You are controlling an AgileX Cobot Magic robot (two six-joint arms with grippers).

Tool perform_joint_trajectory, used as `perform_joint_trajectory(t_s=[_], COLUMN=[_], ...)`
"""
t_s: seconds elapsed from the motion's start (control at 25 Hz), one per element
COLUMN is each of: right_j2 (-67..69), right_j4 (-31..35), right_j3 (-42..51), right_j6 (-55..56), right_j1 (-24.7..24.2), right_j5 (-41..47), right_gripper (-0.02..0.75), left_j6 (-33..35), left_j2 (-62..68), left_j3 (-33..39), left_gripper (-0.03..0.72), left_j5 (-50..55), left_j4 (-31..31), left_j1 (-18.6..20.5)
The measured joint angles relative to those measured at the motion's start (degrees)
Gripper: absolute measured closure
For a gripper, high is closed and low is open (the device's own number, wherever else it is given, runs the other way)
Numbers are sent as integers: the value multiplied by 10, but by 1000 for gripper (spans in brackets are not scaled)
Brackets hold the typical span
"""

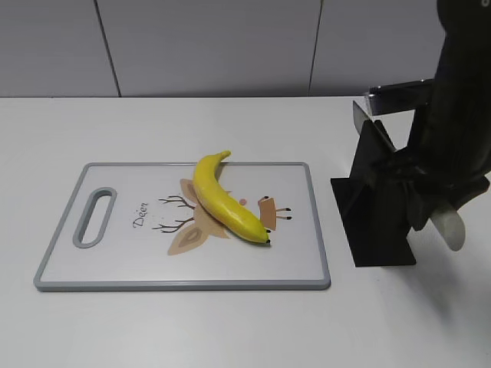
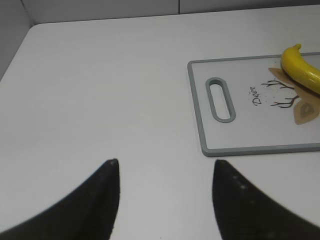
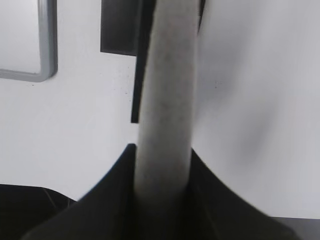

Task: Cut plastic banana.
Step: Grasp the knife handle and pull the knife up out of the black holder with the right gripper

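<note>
The plastic banana (image 1: 226, 201) lies diagonally on a white cutting board with a grey rim (image 1: 184, 285), stem toward the back. Its stem end also shows in the left wrist view (image 2: 302, 72). My right gripper (image 1: 430, 208) is at the black knife stand (image 1: 376, 230), shut on the pale knife handle (image 3: 167, 100); the handle's end (image 1: 453, 230) sticks out below the jaws. The knife's blade (image 1: 395, 96) shows above the stand. My left gripper (image 2: 165, 162) is open and empty over bare table left of the board (image 2: 250, 150). It is out of the exterior view.
The board has a slot handle (image 1: 93, 217) at its left end and a deer print in the middle. The stand's base (image 3: 117, 25) and a board corner (image 3: 47, 45) show in the right wrist view. A grey wall runs behind the white table.
</note>
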Motion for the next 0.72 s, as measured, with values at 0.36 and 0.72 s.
perform_joint_trajectory(t_s=[0.36,0.72], right_j2=[-76,-136], right_j4=[-4,-22], right_j3=[-3,-3], right_j6=[3,-5], right_j1=[0,1], right_j5=[14,16], right_gripper=[555,559], left_j6=[0,0], left_j2=[0,0], left_j3=[0,0], left_gripper=[114,115], left_j5=[0,0], left_j4=[0,0], left_j1=[0,0])
